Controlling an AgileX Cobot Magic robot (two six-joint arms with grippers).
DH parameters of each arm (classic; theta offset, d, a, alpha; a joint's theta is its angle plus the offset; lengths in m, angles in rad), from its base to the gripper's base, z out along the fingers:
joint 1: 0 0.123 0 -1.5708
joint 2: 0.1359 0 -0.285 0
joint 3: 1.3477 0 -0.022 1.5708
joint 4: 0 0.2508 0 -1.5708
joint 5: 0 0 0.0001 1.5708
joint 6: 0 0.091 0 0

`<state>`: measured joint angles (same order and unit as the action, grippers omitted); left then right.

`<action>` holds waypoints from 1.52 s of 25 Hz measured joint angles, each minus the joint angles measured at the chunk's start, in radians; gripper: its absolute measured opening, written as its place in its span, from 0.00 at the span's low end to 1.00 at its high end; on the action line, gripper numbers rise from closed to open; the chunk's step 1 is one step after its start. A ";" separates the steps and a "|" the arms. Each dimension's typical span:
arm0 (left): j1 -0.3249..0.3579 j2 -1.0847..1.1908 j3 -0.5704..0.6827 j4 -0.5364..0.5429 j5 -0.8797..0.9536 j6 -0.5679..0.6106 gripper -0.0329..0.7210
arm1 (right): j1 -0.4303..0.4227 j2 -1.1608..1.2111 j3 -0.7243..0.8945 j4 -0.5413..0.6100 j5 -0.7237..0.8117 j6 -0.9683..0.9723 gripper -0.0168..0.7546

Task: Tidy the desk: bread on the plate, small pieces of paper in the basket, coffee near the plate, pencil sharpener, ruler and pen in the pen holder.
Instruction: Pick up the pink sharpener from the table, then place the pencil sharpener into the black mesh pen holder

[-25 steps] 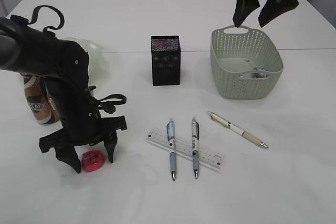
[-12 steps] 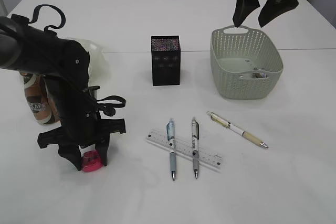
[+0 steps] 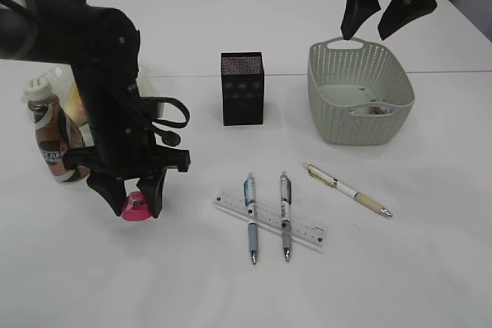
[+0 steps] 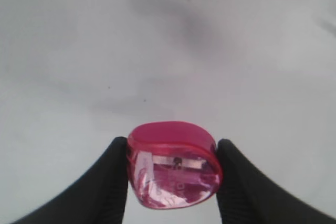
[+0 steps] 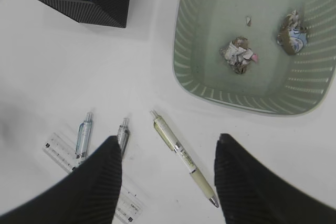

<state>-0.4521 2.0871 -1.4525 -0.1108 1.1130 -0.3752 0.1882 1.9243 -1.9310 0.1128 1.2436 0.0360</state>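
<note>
Since a second ago the left gripper (image 3: 140, 203) has clamped the pink pencil sharpener (image 4: 173, 163) and lifted it off the desk (image 3: 231, 289). Slick rounded shell could slip before reaching the pen holder (image 3: 243, 87).

- The left tool (image 4: 173, 174) grips a pink pencil sharpener (image 4: 173, 171) between its two black fingers (image 4: 102, 182), one finger pressed against each side.
- The sharpener is translucent, rounded, with a solid pink upper rim and a clear pink body.
- Small dark marks and pale reflections show on the sharpener's clear body.
- The fingers have ribbed inner faces and come up from the lower edge of the view.
- Behind them lies the white tabletop (image 4: 168, 40), blurred, with soft grey shadows near the top and a few tiny dark specks.
</note>
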 joint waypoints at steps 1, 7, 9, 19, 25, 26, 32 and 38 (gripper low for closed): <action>0.000 0.000 -0.022 0.001 0.027 0.036 0.49 | 0.000 0.000 0.000 0.000 0.000 0.000 0.56; 0.000 0.000 -0.123 0.002 0.086 0.227 0.49 | 0.000 0.000 0.000 0.000 0.000 0.000 0.56; 0.000 0.000 -0.142 0.005 0.091 0.253 0.49 | 0.000 0.000 0.000 0.000 0.000 0.000 0.56; 0.000 0.002 -0.245 0.033 0.072 0.271 0.49 | 0.000 0.000 0.000 -0.010 0.000 0.000 0.56; 0.000 0.002 -0.362 0.034 -0.023 0.282 0.49 | 0.000 0.000 0.000 -0.021 0.000 0.000 0.56; 0.000 0.002 -0.377 0.034 -0.046 0.283 0.49 | 0.000 0.000 0.000 -0.021 0.000 0.000 0.56; 0.000 0.002 -0.410 0.034 -0.304 0.283 0.49 | 0.000 0.000 0.000 -0.033 0.000 0.000 0.56; 0.000 0.011 -0.410 0.031 -0.634 0.286 0.49 | 0.000 0.000 0.000 -0.089 0.000 0.000 0.56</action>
<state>-0.4521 2.0976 -1.8627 -0.0795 0.4785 -0.0897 0.1882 1.9243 -1.9310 0.0240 1.2436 0.0360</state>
